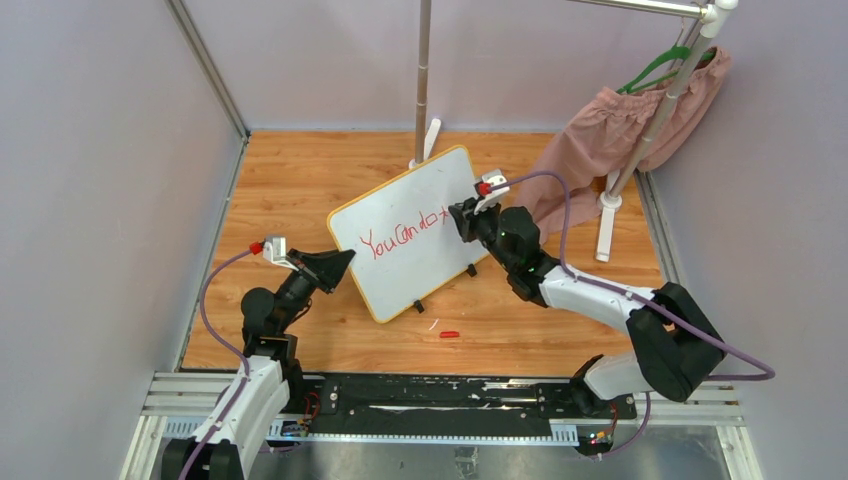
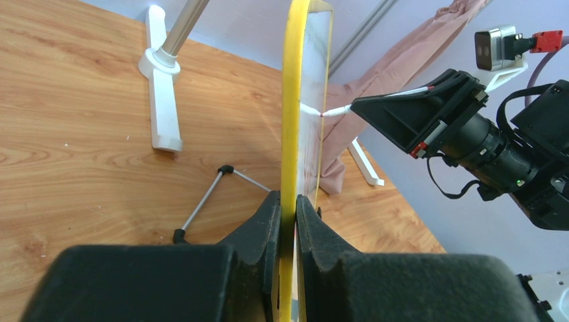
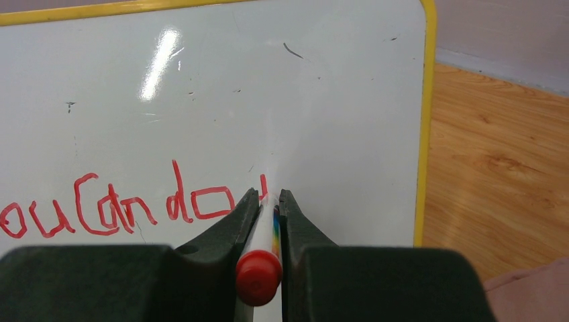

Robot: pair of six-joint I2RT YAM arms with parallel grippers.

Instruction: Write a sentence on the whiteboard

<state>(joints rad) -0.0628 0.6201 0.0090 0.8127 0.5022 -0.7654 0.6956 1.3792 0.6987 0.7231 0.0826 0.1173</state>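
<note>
A: What's around the whiteboard (image 1: pixel 415 225) on the bench (image 1: pixel 290 190)?

B: Just behind it a metal pole (image 1: pixel 423 70) rises from a white foot (image 1: pixel 431 138). To the right, a pink garment (image 1: pixel 625 120) hangs on a green hanger (image 1: pixel 655 68) from a rack, its hem drooping close to the board's far right corner. A small red cap (image 1: pixel 449 334) lies on the wood in front of the board, apart from it.

A: Who's holding what?

B: The left gripper (image 2: pixel 288 208) is pinched narrow on the board's yellow rim at its left edge, keeping it standing tilted. The right gripper (image 3: pixel 268 201) is closed on a white marker (image 3: pixel 263 236) with a red end, tip against the board face.

A: Any writing?

B: The sentence (image 3: pixel 121 208) in red reads "You can do" so far, with one more stroke showing right at the marker tip. That arm covers part of the board's right side in the top view.
</note>
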